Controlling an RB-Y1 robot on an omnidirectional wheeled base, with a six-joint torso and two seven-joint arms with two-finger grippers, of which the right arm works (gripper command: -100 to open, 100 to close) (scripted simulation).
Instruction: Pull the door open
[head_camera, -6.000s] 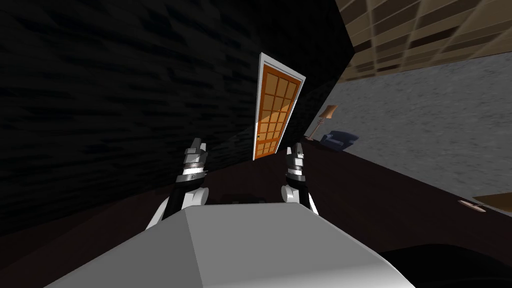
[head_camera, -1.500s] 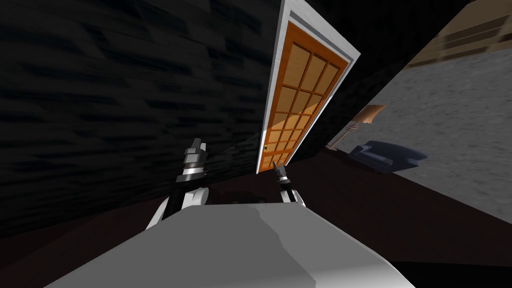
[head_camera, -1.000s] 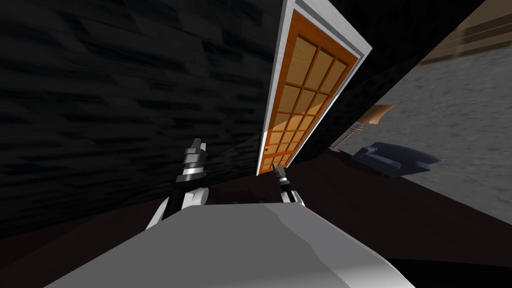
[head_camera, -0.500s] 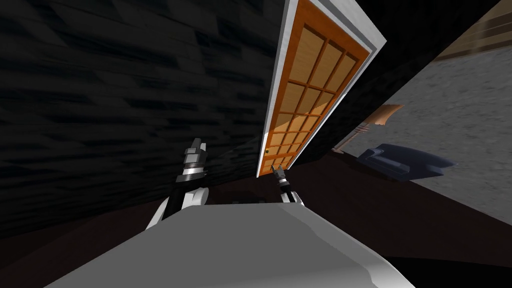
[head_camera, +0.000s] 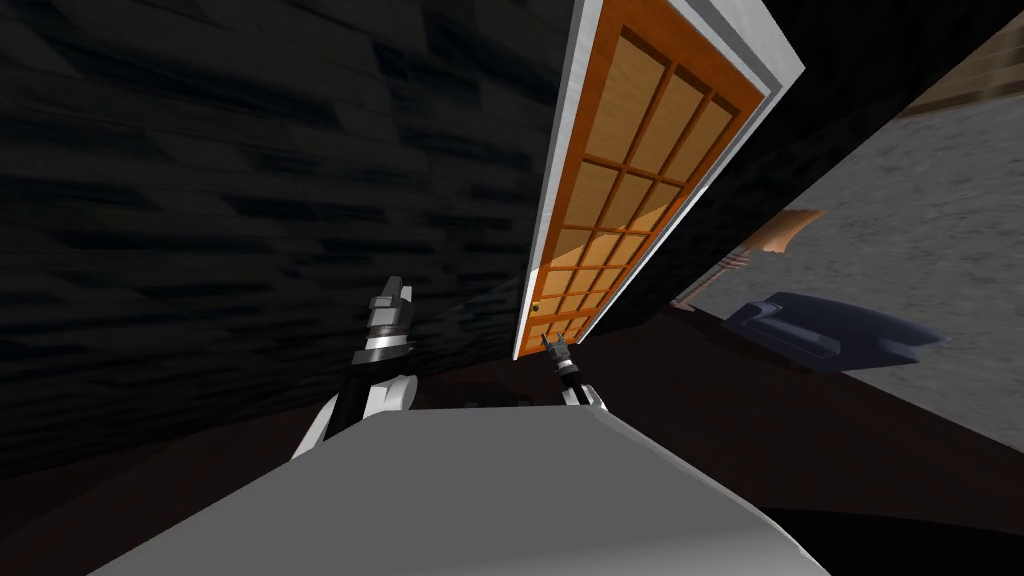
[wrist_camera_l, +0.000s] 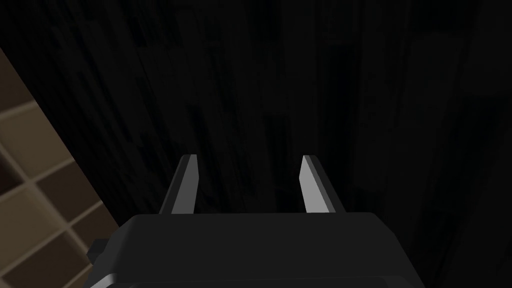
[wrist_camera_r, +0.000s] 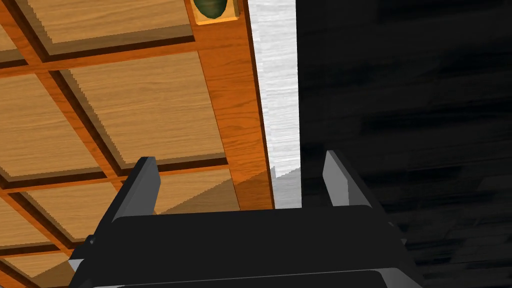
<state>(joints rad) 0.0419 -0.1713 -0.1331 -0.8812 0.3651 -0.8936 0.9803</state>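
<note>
**Head camera:** mounted on the head, very wide lens, rolled, looking steeply down and forward. Faces the orange panelled door (head_camera: 640, 190) set in the dark wall (head_camera: 200, 200), from some way off.

**Left wrist camera:** on the left hand, sighting along the left gripper (wrist_camera_l: 247, 156). Faces that dark wall.

**Right wrist camera:** on the right hand, sighting along the right gripper (wrist_camera_r: 239, 156). Close to the door.

**Shared by head and right wrist views:** the door's lower panels, white frame (wrist_camera_r: 277, 100) and knob (wrist_camera_r: 212, 6).
</note>
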